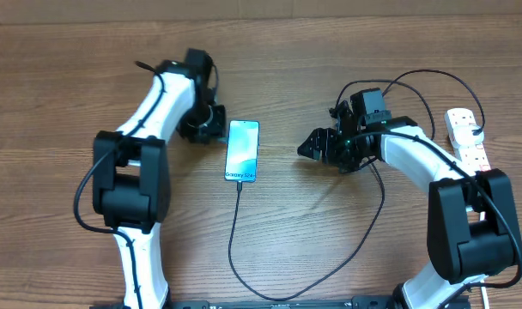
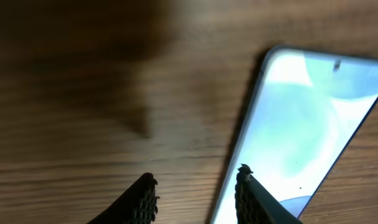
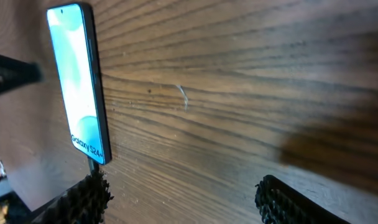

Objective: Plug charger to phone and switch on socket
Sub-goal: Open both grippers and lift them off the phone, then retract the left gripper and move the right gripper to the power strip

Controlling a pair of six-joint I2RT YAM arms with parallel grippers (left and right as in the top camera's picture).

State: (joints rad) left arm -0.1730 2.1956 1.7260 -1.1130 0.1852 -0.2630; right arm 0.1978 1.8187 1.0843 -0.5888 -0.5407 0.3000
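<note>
The phone lies flat at the table's middle, its screen lit light blue, "Galaxy" text at the near end. The charger cable meets the phone's near end, loops toward the front edge, then runs right and up toward the white socket at the far right. My left gripper is open and empty just left of the phone. In the left wrist view one finger overlaps the phone's edge. My right gripper is open and empty, right of the phone. It shows in the right wrist view with the phone and connector.
The wooden table carries both arms' bases at the front edge. Thicker black robot cables arch over the right arm near the socket. A pale wall or board runs along the table's far edge.
</note>
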